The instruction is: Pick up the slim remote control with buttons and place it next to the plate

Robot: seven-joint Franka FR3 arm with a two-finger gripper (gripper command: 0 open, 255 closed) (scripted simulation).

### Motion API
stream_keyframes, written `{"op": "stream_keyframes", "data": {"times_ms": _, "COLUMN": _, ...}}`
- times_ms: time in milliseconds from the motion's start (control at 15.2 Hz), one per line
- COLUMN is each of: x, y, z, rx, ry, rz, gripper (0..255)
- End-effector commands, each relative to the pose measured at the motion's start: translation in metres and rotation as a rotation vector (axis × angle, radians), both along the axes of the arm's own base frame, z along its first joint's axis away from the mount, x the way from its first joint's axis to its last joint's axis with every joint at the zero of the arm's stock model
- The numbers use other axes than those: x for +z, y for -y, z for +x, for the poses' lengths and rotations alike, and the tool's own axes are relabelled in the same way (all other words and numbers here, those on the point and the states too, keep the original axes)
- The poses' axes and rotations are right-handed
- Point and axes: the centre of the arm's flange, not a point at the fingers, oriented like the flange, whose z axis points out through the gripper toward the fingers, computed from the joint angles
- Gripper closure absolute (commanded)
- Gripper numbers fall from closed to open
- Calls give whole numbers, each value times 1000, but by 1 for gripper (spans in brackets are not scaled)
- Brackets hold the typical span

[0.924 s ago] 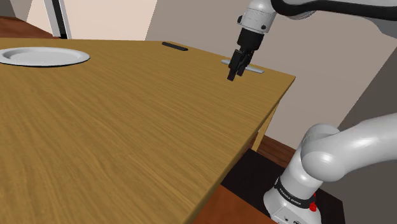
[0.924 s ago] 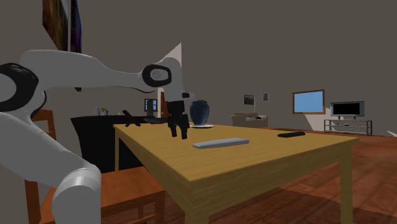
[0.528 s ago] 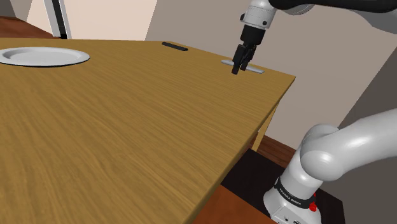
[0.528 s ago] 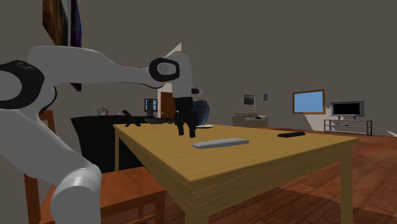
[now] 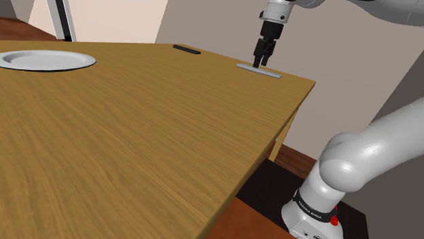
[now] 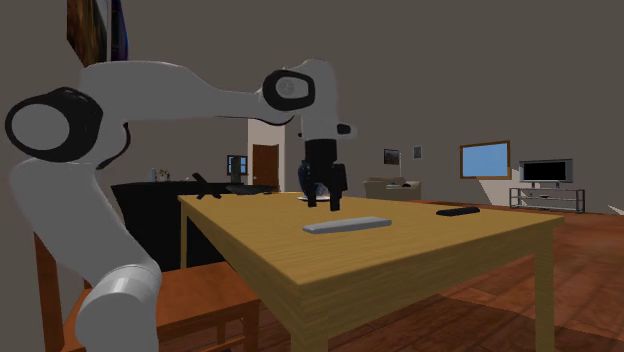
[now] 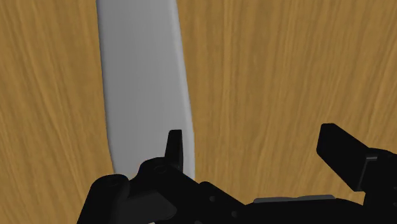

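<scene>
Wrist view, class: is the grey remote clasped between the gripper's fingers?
No: the fingers stand apart, and the grey remote lies on the table beyond one finger, not between them.

A wide stretch of bare wood ran across the worktop [image 5: 136, 115] from the grey remote [image 5: 272, 74] to the white plate [image 5: 47, 60]. A small black remote [image 5: 185, 49] lay at the far edge, beside that path. The claw [image 5: 260, 62] hung over the grey remote, fingers apart.

Shoulder view above table [image 5: 136, 142]; second exterior view low.
</scene>
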Motion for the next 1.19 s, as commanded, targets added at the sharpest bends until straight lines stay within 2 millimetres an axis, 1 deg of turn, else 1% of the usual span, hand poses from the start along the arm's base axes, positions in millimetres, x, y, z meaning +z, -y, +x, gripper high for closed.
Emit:
{"op": "stream_keyframes", "data": {"times_ms": 0, "x": 2, "y": 26, "z": 10, "rx": -5, "ry": -14, "rz": 1, "gripper": 0}}
{"op": "stream_keyframes", "data": {"times_ms": 198, "x": 9, "y": 63, "z": 24, "rx": -14, "ry": -33, "rz": 4, "gripper": 0}}
{"op": "stream_keyframes", "data": {"times_ms": 264, "x": 9, "y": 68, "z": 26, "rx": -15, "ry": -36, "rz": 5, "gripper": 0}}
{"op": "stream_keyframes", "data": {"times_ms": 660, "x": -22, "y": 68, "z": 26, "rx": -15, "ry": -36, "rz": 5, "gripper": 0}}
{"op": "stream_keyframes", "data": {"times_ms": 726, "x": -31, "y": 68, "z": 26, "rx": -15, "ry": -36, "rz": 5, "gripper": 0}}
{"op": "stream_keyframes", "data": {"times_ms": 1122, "x": -31, "y": 68, "z": 26, "rx": -15, "ry": -36, "rz": 5, "gripper": 0}}
